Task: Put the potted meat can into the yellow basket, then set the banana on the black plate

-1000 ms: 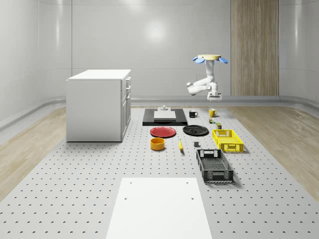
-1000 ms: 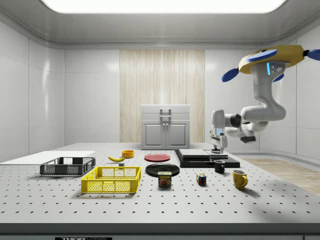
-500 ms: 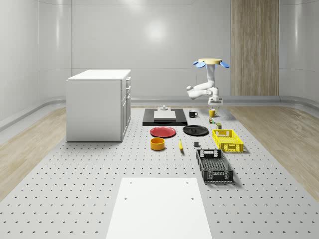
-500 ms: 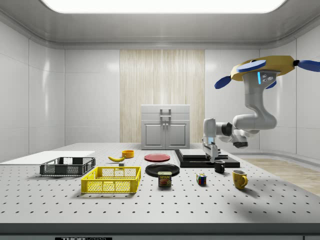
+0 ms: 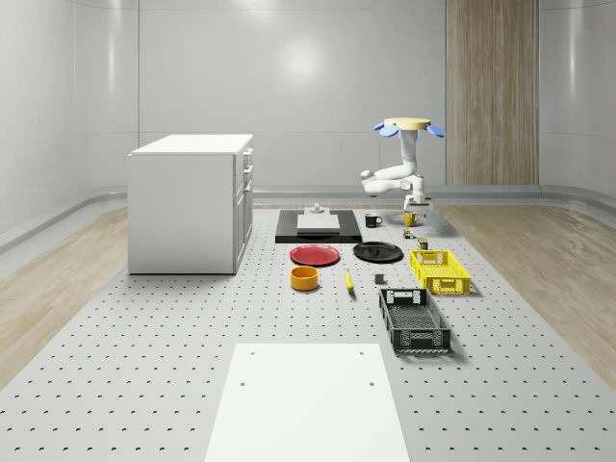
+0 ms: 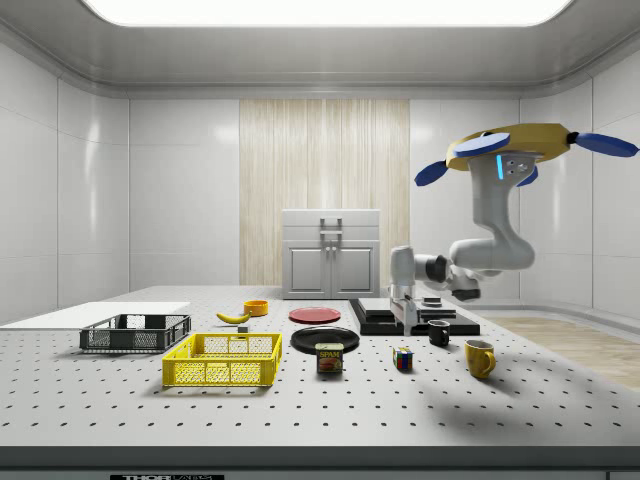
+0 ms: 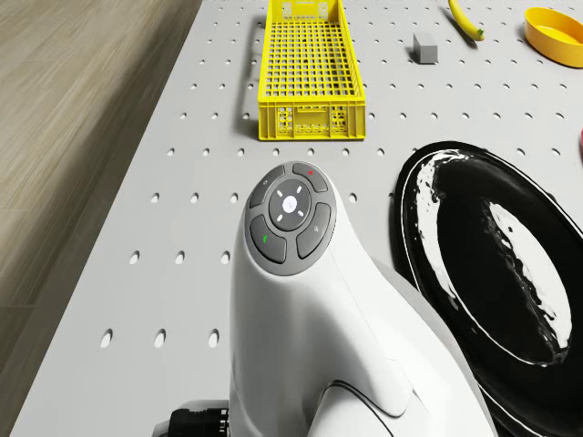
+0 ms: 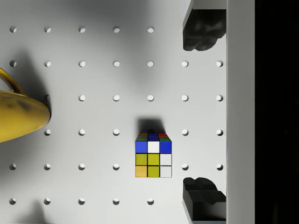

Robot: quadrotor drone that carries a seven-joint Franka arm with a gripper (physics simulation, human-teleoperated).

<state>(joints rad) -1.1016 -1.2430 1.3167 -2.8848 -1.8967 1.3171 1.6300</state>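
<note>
— Hovering where, exactly?

— The drone [image 6: 510, 152] hangs in the air above the desk [image 5: 173, 366], on the side of the yellow basket [image 5: 440, 270] away from the black crate [image 5: 414, 320]. Beyond the basket, the desk's edge gives way to wood floor.

— And room around the basket?

— Bare perforated desk lies between the basket and the black plate [image 5: 377, 252]. The potted meat can [image 6: 329, 358] stands on the desk just beside the basket. The banana [image 5: 348, 280] lies on the plate's near side, between the orange bowl [image 5: 304, 278] and a small grey block [image 7: 425, 49].

— The gripper?

— The gripper [image 8: 202, 112] hangs low over the desk with its fingers [image 8: 202, 35] spread wide, pinching nothing. Seen along it, a colour cube [image 8: 153, 155] sits on the desk, and the yellow mug [image 6: 479, 357] stands near the cube.
</note>
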